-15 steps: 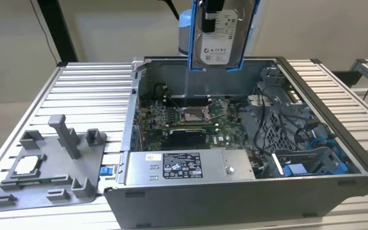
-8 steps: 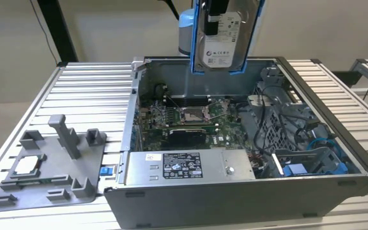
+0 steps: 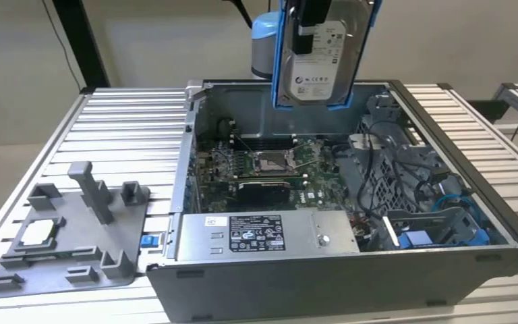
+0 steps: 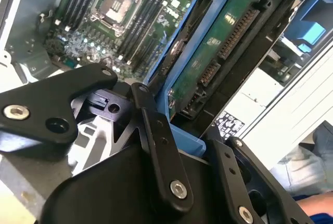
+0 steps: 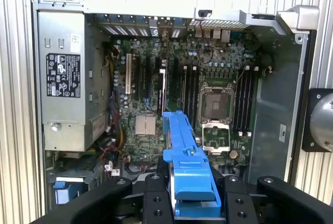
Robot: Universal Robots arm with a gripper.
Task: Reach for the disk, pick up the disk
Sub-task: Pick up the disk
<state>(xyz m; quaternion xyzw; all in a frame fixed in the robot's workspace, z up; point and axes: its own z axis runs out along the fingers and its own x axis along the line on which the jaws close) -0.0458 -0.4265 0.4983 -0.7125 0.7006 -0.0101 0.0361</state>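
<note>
One disk [image 3: 324, 57] is held aloft, clamped edge-on between the black fingers [image 5: 156, 203] of the gripper [image 5: 190, 203], which is closed on its bright blue frame. In the first wrist view the blue frame [image 5: 186, 167] is seen end-on, sticking out from between the finger links. In the second wrist view the underside of the disk [image 4: 218, 57] is shown, green circuit board and black connector facing the camera, with the blue frame wrapped along its edges and the black links [image 4: 158, 146] pressed against it.

In the exterior view the disk is seen hanging upright, white label out, well above the open computer case [image 3: 331, 270] and clear of everything inside it. The arm's pale blue joint [image 3: 266, 47] is glimpsed just behind it, on the exterior view's left.

Below, the motherboard [image 5: 208, 89] is laid bare, with the processor socket [image 5: 215, 103] at its middle and memory slots on either side. The grey power supply [image 3: 268, 236] is set along the near wall of the case, and a blue drive bay [image 3: 439, 229] sits in the corner on the exterior view's right.

Outside the case, on the slatted metal table [image 3: 115, 128], a grey plastic holder tray [image 3: 70, 236] with upright posts is placed on the exterior view's left, and a small flat silver chip [image 3: 41, 234] is resting in it.
</note>
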